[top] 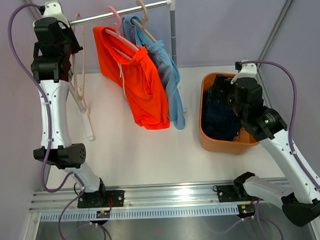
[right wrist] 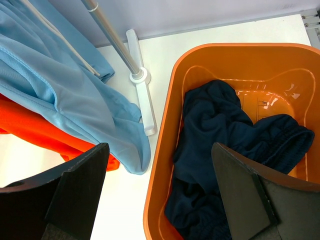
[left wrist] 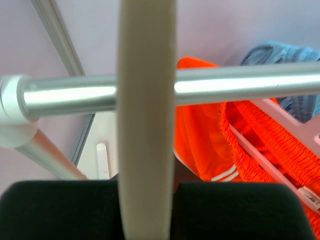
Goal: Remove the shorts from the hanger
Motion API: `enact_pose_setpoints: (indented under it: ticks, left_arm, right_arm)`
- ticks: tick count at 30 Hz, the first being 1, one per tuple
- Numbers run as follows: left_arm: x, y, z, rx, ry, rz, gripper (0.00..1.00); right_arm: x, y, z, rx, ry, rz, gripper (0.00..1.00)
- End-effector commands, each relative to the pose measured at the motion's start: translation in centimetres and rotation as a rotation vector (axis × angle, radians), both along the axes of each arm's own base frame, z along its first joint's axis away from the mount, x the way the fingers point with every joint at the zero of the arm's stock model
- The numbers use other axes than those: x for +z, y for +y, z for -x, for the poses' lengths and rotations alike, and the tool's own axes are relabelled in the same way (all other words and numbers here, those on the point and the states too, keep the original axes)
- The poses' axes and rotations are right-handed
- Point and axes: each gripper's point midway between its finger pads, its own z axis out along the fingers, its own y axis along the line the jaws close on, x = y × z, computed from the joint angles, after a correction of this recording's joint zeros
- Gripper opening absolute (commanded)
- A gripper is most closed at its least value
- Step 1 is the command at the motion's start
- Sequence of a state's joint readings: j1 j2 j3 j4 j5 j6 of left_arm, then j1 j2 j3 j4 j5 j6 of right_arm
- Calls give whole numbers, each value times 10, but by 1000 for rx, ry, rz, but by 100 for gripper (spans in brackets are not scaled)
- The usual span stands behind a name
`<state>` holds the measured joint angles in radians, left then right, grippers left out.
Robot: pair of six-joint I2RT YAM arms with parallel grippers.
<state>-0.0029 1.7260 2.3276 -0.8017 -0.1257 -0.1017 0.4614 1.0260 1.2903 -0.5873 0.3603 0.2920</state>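
Bright orange shorts (top: 140, 86) hang on a pink hanger (top: 116, 31) on the rack's rail (top: 123, 11). Light blue shorts (top: 170, 82) hang beside them to the right on a beige hanger (top: 144, 17). Dark navy shorts (top: 221, 122) lie bunched in the orange basket (top: 206, 142). My left gripper (top: 74, 46) is up at the rail's left end, shut on an empty beige hanger (left wrist: 146, 125) that fills the gap between its black fingers (left wrist: 60, 210). My right gripper (right wrist: 160, 195) hovers open over the basket's left rim (right wrist: 165, 150), nothing between its fingers.
The rack's upright post (top: 174, 50) and white foot (right wrist: 142, 100) stand just left of the basket. Its other foot (top: 87, 123) lies on the table near my left arm. Purple walls close in the back and sides.
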Motion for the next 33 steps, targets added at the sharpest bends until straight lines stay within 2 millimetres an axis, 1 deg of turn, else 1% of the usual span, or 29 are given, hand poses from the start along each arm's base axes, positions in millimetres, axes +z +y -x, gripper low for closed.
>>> enact_pose_setpoints:
  ticks: [1,3,5,6,11,15,18,19,21,23,25,26,31,33]
  left_arm:
    - [33,-4,-15,-31,-139,-11,0]
    - [28,-3,-20,-26,-130,-10,0]
    - [18,0,-29,-11,-108,-11,0]
    - [15,12,-30,18,-101,-10,0]
    - [-6,14,-46,25,-60,-4,0]
    - [-22,13,-52,20,-22,-1,1]
    - [-23,12,-49,16,-19,16,2]
    - [-28,11,-49,14,-6,20,5]
    - [-30,9,-47,7,-1,30,7]
    - [-32,8,-41,9,4,38,12]
    - [-26,8,-36,10,-13,39,13]
    - [-29,8,-35,10,-6,37,15]
    - [-18,9,-26,13,-34,33,16]
    - [-13,7,-23,8,-43,37,21]
  right_arm:
    - [23,0,-1,4,-68,-31,92]
    - [22,1,-2,4,-65,-31,92]
    - [22,1,-2,5,-64,-27,92]
    - [22,1,-2,5,-65,-28,92]
    - [22,0,-2,4,-63,-22,92]
    - [20,1,-2,7,-57,-21,92]
    - [17,1,-2,4,-49,-24,92]
    - [17,2,-2,8,-48,-24,92]
    - [17,2,-2,10,-47,-28,92]
    - [18,3,-1,14,-47,-32,92]
    - [19,4,0,19,-49,-38,92]
    - [17,4,0,20,-45,-37,91]
    - [18,5,0,28,-45,-39,91]
    - [20,6,1,31,-47,-41,91]
